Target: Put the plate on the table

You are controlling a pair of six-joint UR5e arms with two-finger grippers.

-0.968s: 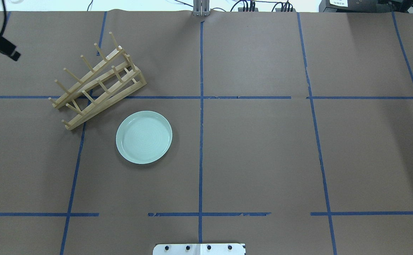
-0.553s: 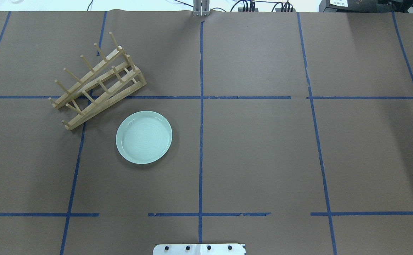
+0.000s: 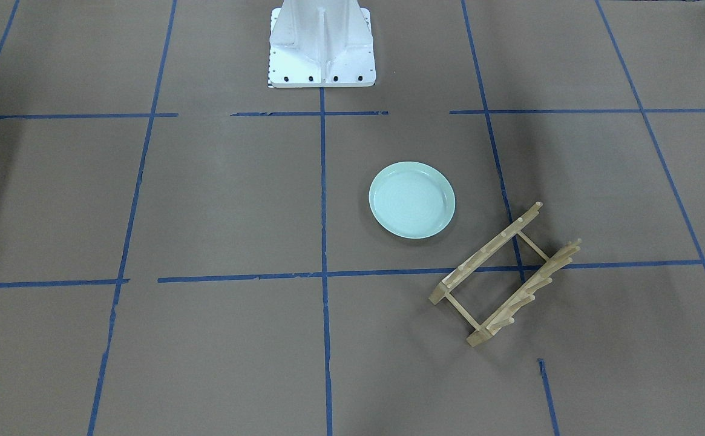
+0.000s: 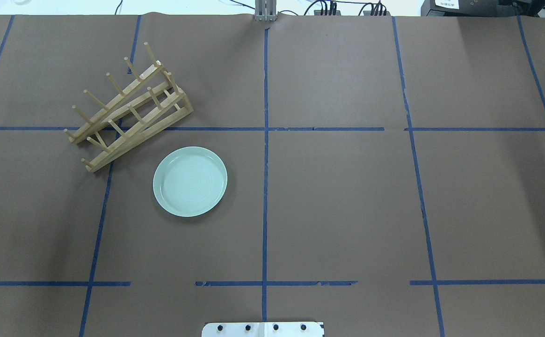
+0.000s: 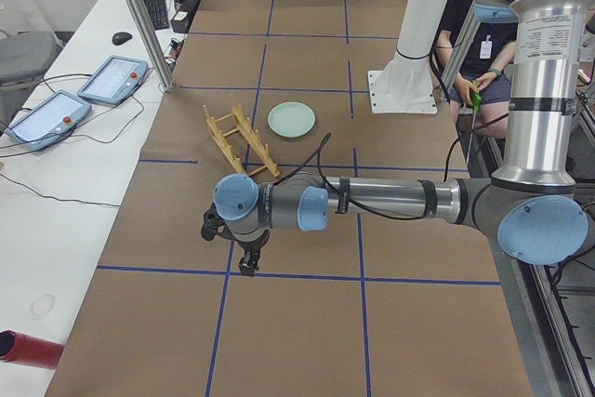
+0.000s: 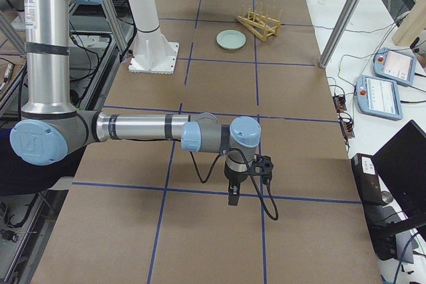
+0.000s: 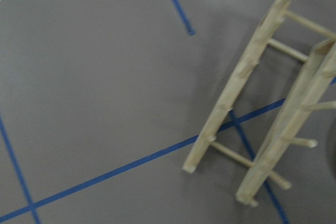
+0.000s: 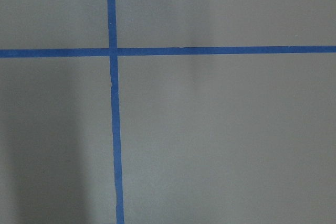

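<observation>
Whether the left fingers [image 5: 247, 268] are spread cannot be told. Near the wooden rack [image 4: 127, 107], not touching it, the plate [image 4: 190, 181] lies flat on the desk [image 4: 347, 210]. It is probably stiff, slick and breakable; pinch its raised rim. It looks round, pale mint and glossy. The right fingers [image 6: 232, 197] cannot be told either.

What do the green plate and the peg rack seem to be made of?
The plate: probably glazed ceramic, perhaps melamine; it is glossy pale green with faint concentric rings. The rack: unpainted light wood, matte, with round dowel pegs.
</observation>
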